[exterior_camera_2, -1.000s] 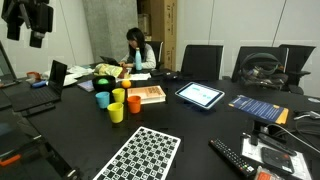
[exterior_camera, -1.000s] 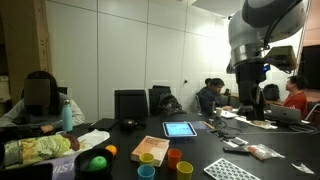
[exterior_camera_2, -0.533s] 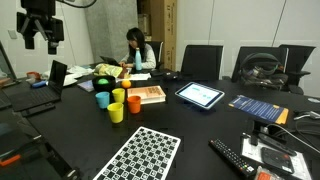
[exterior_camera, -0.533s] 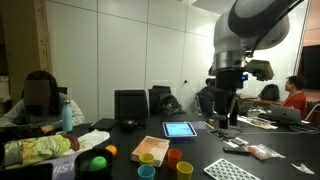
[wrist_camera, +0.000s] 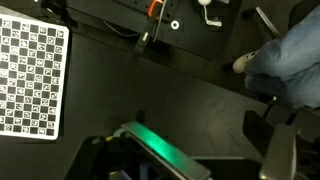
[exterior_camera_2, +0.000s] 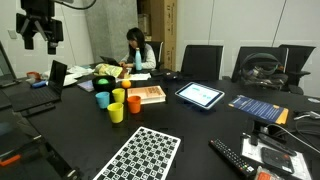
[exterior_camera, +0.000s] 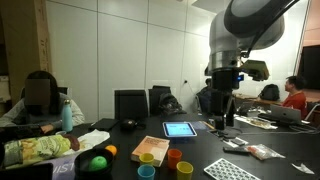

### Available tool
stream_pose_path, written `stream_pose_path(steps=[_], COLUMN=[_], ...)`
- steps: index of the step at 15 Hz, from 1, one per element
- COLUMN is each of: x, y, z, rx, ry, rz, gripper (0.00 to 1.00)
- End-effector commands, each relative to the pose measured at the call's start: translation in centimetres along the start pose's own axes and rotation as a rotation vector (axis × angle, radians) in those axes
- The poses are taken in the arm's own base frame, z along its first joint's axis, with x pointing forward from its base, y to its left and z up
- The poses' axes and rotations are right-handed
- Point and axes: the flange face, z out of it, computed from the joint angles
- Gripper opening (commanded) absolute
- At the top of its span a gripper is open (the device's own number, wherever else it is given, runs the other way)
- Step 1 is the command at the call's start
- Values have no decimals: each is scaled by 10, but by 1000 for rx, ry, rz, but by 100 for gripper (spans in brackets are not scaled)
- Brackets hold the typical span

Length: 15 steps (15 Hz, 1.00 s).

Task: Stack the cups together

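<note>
- Jaws stand spread wide and hold nothing; they hang high over the tabletop, well apart from the cups.
- Four cups sit in a loose cluster just beside the book: yellow cup, orange cup, blue cup and another yellow cup.
- Seen from across the tabletop, the same cluster lies between the book and the checkerboard, with none of the cups nested yet.
- All four seem to stand mouth-up, though they are too small in both exterior views to be sure.
- Nothing of the cups shows in the wrist view, mainly dark tabletop, part of the checkerboard and a person's leg.
- Handling, as a judgement: plain plastic cups like these should be very light and fairly stiff, with smooth walls that could slip or skid if nudged sideways.
- A hard squeeze may flex the wall, so a gentle pinch looks wiser.
- Best hold is probably across the rim, one jaw inside and one outside, or across the upper wall from above.
- Either hold leaves the base free to drop into the next cup.
</note>
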Motion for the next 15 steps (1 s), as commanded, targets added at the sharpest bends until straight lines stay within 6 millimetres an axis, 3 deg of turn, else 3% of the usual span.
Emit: stream_pose_path(steps=[1, 3, 8, 15], x=[0, 0, 16, 74], y=[0, 0, -2, 6], z=[-1, -1, 30, 59], rx=[0, 0, -2, 5], ry=[-1, -1, -33, 138], rz=[0, 0, -58, -124], gripper=[100, 100, 100, 100])
